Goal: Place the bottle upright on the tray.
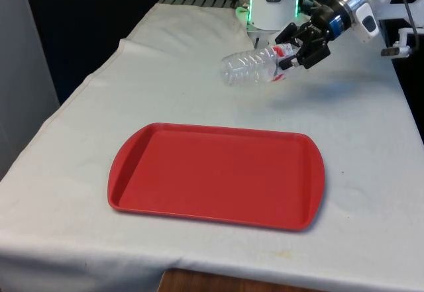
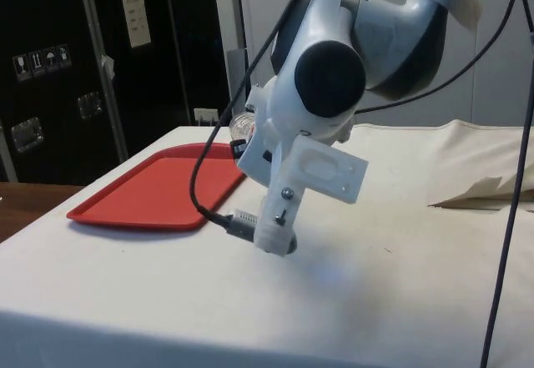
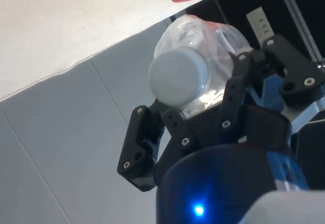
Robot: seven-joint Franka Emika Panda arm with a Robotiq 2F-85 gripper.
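Fingers [image 1: 291, 52] clamped on clear bottle [image 1: 252, 67] (held sideways, off cloth), red tray [image 1: 218, 176] nr front edge

Clear bottle [image 1: 250, 66], white cap [image 3: 179, 75]; red tray [image 1: 215, 175]; white cloth [image 1: 371, 133]

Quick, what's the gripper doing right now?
Gripper: closed on the bottle, held on its side above the table, beyond the tray.

Bottle [image 1: 255, 66] hangs sideways in the gripper [image 1: 296, 48], above the cloth [image 1: 371, 140] at the table's far end, toward the front view's right. Tray [image 1: 218, 175] lies flat on the cloth, nearer the camera, well apart from the bottle.
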